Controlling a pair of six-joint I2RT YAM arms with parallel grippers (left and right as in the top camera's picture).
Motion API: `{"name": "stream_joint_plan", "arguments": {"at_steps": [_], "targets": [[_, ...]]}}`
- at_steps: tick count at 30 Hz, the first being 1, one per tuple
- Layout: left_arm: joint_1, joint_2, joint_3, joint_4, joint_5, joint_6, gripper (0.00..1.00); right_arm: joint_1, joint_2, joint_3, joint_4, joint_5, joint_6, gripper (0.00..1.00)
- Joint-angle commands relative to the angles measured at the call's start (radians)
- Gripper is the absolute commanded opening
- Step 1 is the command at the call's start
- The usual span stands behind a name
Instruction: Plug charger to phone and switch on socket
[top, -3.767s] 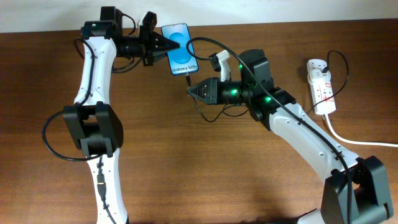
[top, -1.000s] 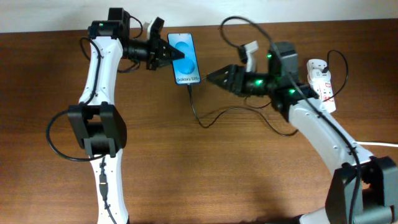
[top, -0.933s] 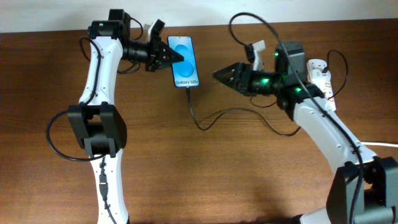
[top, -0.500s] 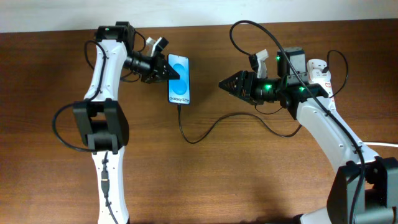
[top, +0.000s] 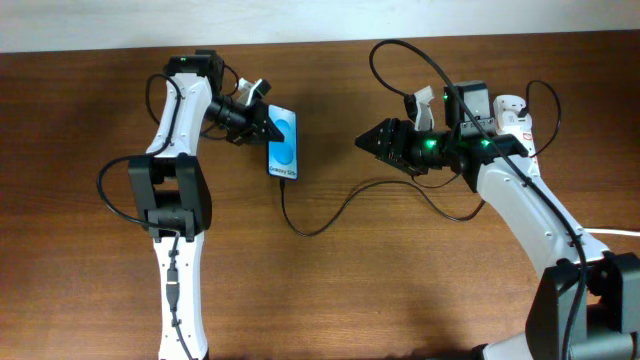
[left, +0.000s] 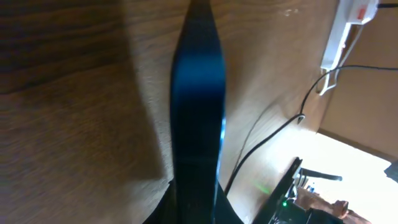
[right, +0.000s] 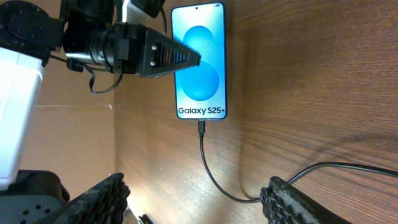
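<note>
— The phone (right: 200, 62)?
— Bright blue screen, paler blue circles, black lettering, dark edges; the charger (right: 201, 138) is black throughout.
— And the socket (top: 518, 120)?
— White, with small red marks; its cord (top: 615, 231) is white too; the table (top: 400, 300) is brown, streaked with darker wood grain.

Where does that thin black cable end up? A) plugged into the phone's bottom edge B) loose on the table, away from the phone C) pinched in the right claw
A: the right wrist view shows the charger running straight into the phone's bottom edge, below the Galaxy text.
</note>
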Motion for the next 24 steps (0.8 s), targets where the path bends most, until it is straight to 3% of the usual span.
{"name": "stream_joint_plan", "arguments": {"at_steps": [1, 4, 14, 18, 21, 24], "targets": [[-0.002, 0.002, -0.007, 0.003, 0.004, -0.032, 0.00, -0.001, -0.011, 0.010, 0.000, 0.010, -0.014, 0.74], [-0.002, 0.007, -0.007, 0.000, -0.019, -0.083, 0.00, -0.001, -0.011, 0.010, -0.002, 0.010, -0.014, 0.74], [-0.018, 0.060, -0.008, -0.002, -0.037, -0.085, 0.02, -0.001, -0.011, 0.010, -0.009, 0.013, -0.018, 0.74], [-0.020, 0.078, -0.008, -0.001, -0.037, -0.085, 0.07, -0.001, -0.011, 0.010, -0.009, 0.018, -0.018, 0.74], [-0.019, 0.078, -0.008, -0.007, -0.038, -0.086, 0.17, -0.001, -0.011, 0.010, -0.009, 0.020, -0.018, 0.74], [-0.017, 0.078, -0.008, -0.023, -0.124, -0.152, 0.24, -0.001, -0.011, 0.010, -0.009, 0.020, -0.018, 0.74]]}}
